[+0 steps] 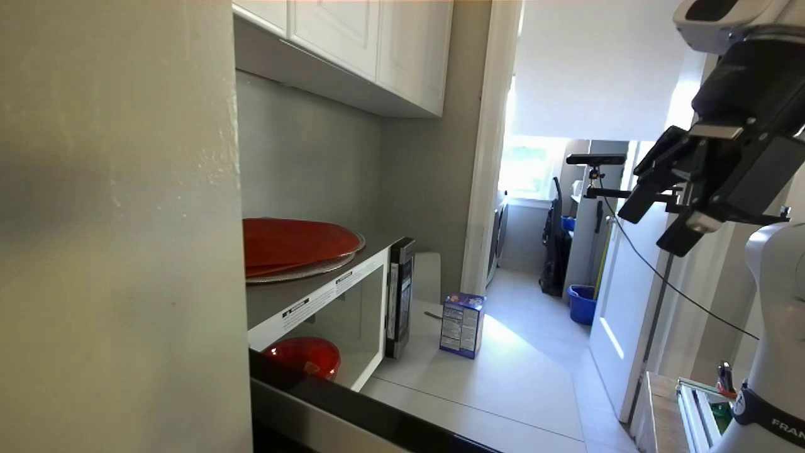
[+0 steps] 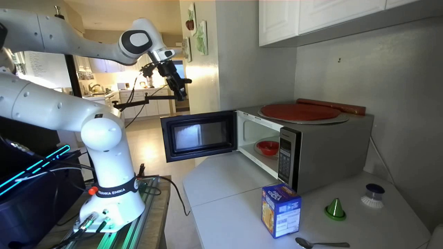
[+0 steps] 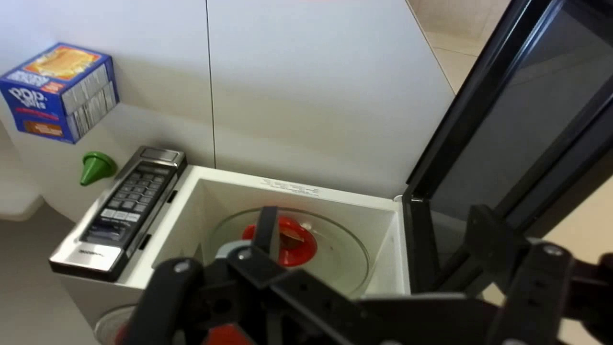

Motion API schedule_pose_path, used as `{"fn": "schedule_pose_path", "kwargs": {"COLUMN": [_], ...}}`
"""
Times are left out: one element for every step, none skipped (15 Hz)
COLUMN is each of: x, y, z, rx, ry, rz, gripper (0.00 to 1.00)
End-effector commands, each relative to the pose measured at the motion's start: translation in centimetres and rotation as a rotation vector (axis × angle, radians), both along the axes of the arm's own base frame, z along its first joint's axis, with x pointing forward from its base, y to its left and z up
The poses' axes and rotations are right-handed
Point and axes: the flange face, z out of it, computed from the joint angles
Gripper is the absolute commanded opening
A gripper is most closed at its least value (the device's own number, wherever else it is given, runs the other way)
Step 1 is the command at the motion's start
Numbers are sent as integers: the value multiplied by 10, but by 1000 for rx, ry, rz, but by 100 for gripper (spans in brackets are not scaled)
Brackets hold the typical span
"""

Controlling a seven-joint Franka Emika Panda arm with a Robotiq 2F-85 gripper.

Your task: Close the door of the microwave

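The microwave (image 2: 332, 148) stands on the counter, its cavity open; it also shows in the wrist view (image 3: 287, 184) and in an exterior view (image 1: 333, 286). Its dark glass door (image 2: 200, 136) is swung wide open. The wrist view shows the door's inner side (image 3: 498, 110) at the right; an exterior view shows only its black top edge (image 1: 358, 409). My gripper (image 2: 183, 90) is in the air, higher than the door and apart from it. In the wrist view its two fingers (image 3: 380, 232) are spread with nothing between them; the right finger overlaps the door in the picture.
A red bowl (image 2: 268, 148) sits inside the microwave. A red round mat (image 2: 301, 111) lies on top. A blue box (image 2: 281, 211), a green cone (image 2: 335, 209), a spoon (image 2: 322, 244) and a brush (image 2: 373, 195) are on the counter. A wall corner (image 2: 202, 86) stands behind the door.
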Motion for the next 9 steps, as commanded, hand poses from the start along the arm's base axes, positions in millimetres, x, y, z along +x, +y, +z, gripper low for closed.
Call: {"fn": "schedule_pose_path", "kwargs": {"x": [9, 10, 11, 13, 14, 14, 11, 8, 1], "y": [30, 35, 40, 44, 48, 53, 60, 67, 76], "z": [29, 35, 40, 44, 46, 48, 47, 46, 41], "rx": [-36, -45, -65, -83, -103, -106, -116, -122, -122], "ry": [-14, -13, -17, -12, -16, -12, -9, -4, 8], "rz": [163, 217, 268, 316, 365, 418, 468, 519, 572], "gripper": [100, 100, 100, 100, 100, 100, 100, 100, 100]}}
